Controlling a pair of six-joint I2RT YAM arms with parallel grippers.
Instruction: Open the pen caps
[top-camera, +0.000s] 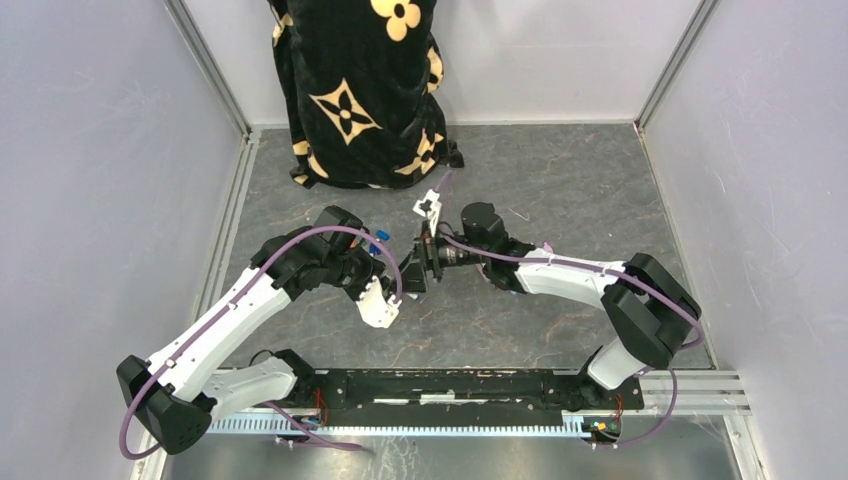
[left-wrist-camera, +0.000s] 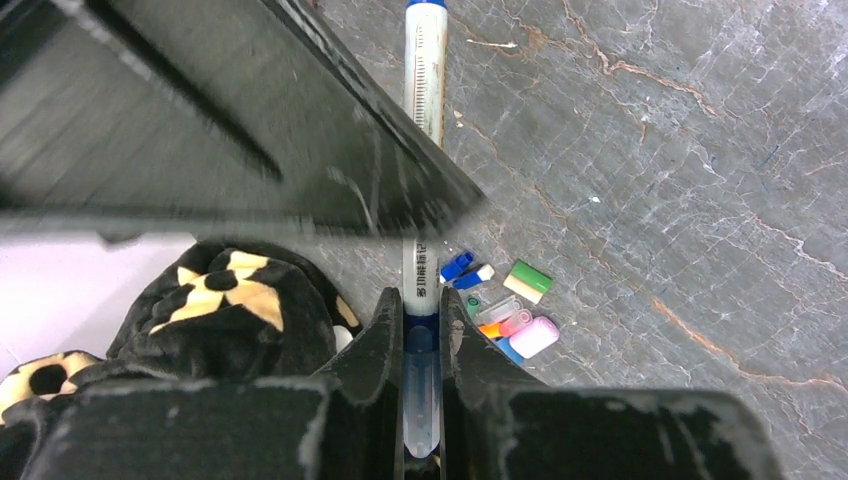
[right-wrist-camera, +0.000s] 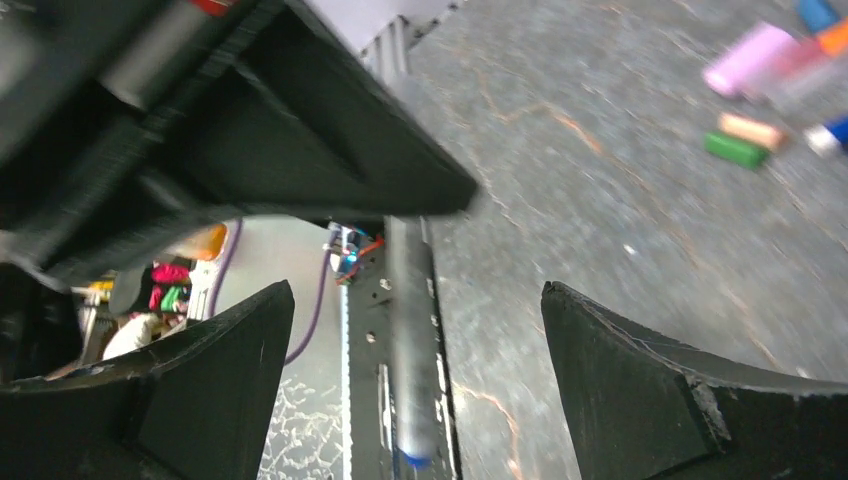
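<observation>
One pen (left-wrist-camera: 425, 80) in the left pincer (left-wrist-camera: 421, 306) — right pincer (right-wrist-camera: 415, 300) wide apart

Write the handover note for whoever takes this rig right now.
Left gripper: shut on a pen, white barrel pointing towards the right arm.
Right gripper: open, jaws wide on either side of that pen, not gripping.
Loose caps: clustered on the table, green and pink among them.
Done: several caps apparently off.
Left: probably close the right gripper on the pen's blue end and pull.
</observation>
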